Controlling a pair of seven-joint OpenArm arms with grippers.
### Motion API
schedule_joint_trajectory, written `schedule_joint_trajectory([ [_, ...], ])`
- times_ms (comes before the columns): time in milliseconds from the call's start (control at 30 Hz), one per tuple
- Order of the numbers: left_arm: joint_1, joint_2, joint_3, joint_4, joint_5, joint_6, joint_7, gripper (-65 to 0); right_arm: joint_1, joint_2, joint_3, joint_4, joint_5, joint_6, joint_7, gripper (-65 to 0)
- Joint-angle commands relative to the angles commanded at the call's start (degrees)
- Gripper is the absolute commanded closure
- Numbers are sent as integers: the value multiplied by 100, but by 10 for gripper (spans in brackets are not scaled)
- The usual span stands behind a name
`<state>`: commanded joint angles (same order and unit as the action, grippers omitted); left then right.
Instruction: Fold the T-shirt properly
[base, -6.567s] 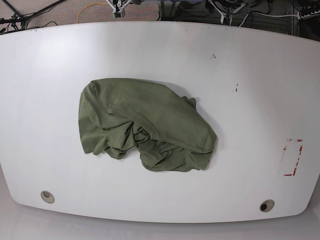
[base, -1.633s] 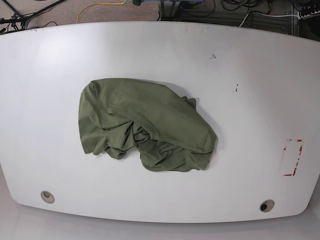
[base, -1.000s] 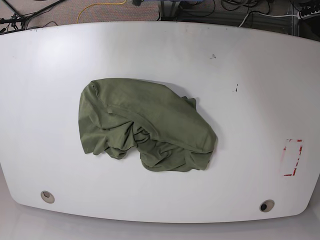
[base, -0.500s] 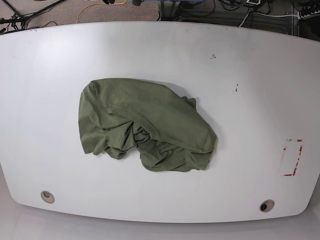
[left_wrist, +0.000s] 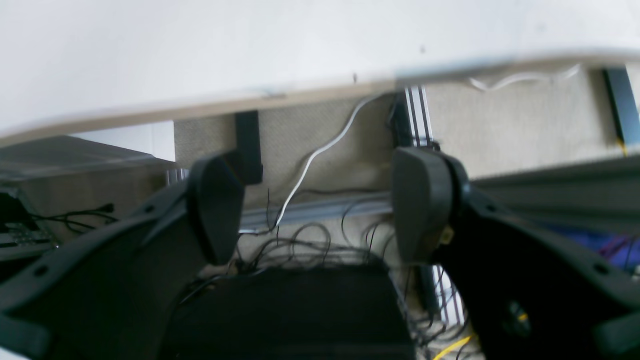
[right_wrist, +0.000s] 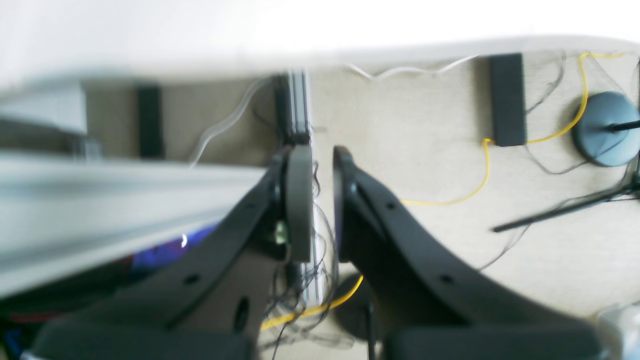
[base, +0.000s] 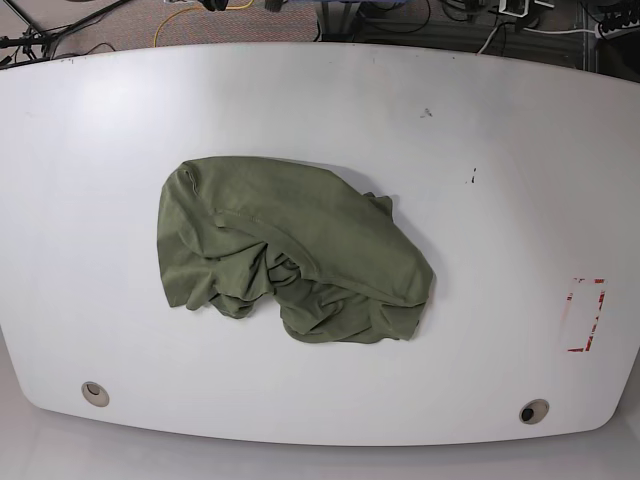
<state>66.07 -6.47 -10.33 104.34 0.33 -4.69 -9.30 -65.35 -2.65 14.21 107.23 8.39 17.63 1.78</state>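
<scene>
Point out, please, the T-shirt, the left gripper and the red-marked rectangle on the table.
T-shirt (base: 300, 250), base view, on its smooth upper layer.
Left gripper (left_wrist: 315, 220), left wrist view, midway between the spread fingertips.
Red-marked rectangle (base: 584, 315), base view, on its white middle.

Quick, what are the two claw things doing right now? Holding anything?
Left gripper: jaws wide open, holding nothing.
Right gripper: jaws nearly shut, nothing between them.

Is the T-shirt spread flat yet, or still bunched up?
Bunched up. The T-shirt lies in a crumpled heap on the table, with overlapping layers and deep wrinkles along its near edge; no clear sleeve or hem outline shows.
</scene>
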Motion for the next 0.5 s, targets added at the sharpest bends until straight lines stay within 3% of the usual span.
schedule_joint_trajectory([
  [200,-9,20,32,-103,-215,-4,-60,-431,67,-50,3,-2,-98,-51,65,-65],
  [267,1,-5,-4,-28,-561,-19,-24,-429,94,-57,37,38,-156,-20,36,-65],
  [500,-18,-178,-19,15,-1006,-6,-16,-431,206,-61,51,58,-168,-4,24,-64],
])
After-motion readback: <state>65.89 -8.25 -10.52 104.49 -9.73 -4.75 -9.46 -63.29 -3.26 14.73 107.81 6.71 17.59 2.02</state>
